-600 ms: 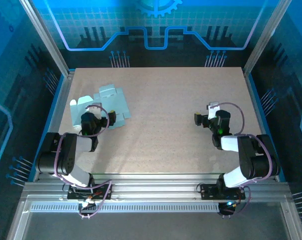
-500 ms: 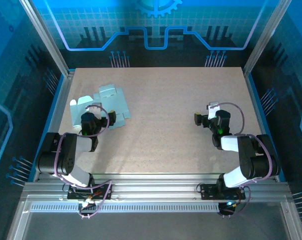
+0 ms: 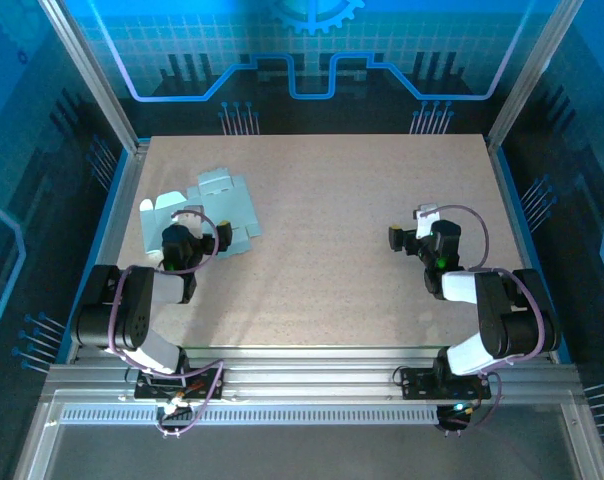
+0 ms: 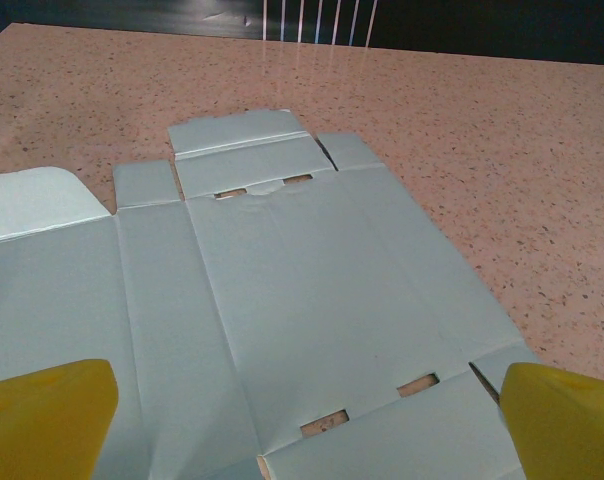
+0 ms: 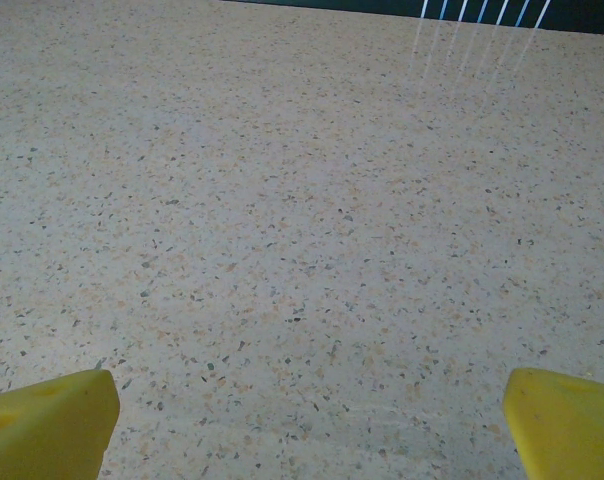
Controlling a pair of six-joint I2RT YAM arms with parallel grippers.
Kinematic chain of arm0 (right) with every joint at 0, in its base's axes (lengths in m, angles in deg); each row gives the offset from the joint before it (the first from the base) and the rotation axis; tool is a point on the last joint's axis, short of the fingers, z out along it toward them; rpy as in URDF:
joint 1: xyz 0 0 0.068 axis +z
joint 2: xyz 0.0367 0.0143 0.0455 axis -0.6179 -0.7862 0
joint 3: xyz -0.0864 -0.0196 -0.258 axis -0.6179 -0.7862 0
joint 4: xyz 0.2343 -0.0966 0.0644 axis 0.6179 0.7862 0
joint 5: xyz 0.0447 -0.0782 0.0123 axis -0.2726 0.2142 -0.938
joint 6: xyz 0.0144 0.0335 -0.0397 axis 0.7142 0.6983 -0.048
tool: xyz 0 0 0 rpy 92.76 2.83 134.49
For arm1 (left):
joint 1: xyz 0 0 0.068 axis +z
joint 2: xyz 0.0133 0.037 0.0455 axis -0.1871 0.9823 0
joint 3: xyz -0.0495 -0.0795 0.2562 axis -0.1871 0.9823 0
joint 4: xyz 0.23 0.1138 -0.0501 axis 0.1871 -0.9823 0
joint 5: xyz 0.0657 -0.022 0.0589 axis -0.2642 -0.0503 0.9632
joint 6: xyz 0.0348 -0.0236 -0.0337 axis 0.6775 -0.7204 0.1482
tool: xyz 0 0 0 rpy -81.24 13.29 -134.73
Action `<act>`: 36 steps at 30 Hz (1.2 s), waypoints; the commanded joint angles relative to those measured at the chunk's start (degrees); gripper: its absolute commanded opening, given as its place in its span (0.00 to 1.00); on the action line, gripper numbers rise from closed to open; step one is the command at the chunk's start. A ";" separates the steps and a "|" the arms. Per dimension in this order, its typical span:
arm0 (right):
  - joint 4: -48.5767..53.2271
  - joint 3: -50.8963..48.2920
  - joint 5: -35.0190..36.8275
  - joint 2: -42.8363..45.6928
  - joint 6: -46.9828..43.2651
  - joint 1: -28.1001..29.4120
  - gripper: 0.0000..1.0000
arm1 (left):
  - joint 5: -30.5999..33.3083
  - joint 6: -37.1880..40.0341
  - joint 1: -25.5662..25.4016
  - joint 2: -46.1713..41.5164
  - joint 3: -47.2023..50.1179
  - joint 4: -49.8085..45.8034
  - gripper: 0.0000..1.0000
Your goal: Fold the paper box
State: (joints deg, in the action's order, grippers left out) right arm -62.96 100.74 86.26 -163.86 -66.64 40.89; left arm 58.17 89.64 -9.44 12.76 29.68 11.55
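Note:
The paper box (image 3: 207, 210) lies as a flat pale-blue die-cut sheet with flaps and slots at the table's left side. In the left wrist view the paper box (image 4: 302, 300) spreads out flat under and ahead of my left gripper (image 4: 302, 425), whose yellow fingertips (image 4: 42, 415) stand wide apart, open, with nothing pinched. My left gripper (image 3: 182, 240) hangs over the sheet's near edge. Over bare tabletop at the right, my right gripper (image 3: 407, 237) is open too; its yellow fingertips (image 5: 567, 420) frame only speckled surface around the right gripper (image 5: 307, 425).
The speckled beige table (image 3: 332, 260) is bounded by aluminium rails, with blue transparent walls (image 3: 312, 60) behind and at both sides. Both arm bases sit at the near edge. Bare table stretches between the two grippers.

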 commanded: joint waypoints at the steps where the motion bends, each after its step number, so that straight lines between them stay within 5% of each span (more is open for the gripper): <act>1: -1.42 0.73 0.19 -0.07 -0.40 0.59 1.00 | -1.30 -0.32 -0.16 0.04 -0.72 0.44 0.99; 7: 2.11 1.56 -1.31 2.79 -0.94 0.69 1.00 | 1.15 -0.46 -0.58 -8.54 3.06 0.20 0.99; 12: 12.75 5.17 2.53 9.78 -4.83 5.05 1.00 | 7.35 -3.86 -2.21 -22.10 -1.40 -17.06 0.99; 15: 18.24 8.60 3.95 12.93 -6.41 8.92 1.00 | 9.37 -8.23 -2.31 -22.95 -7.93 -27.64 0.99; 26: 25.83 19.59 0.59 11.70 -10.84 27.43 1.00 | 10.36 -23.25 -1.70 1.55 -34.55 -54.91 0.98; 32: 28.22 22.15 -1.27 9.91 -9.45 30.59 1.00 | 8.07 -28.77 -1.61 14.40 -45.22 -65.92 0.70; 36: 28.45 22.14 -1.74 9.68 -8.89 30.62 1.00 | 3.70 -31.43 -1.69 18.80 -46.62 -66.03 0.63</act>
State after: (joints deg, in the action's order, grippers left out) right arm -35.83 121.26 85.80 -153.70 -76.15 71.11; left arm 65.53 62.10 -11.32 29.76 -14.95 -49.34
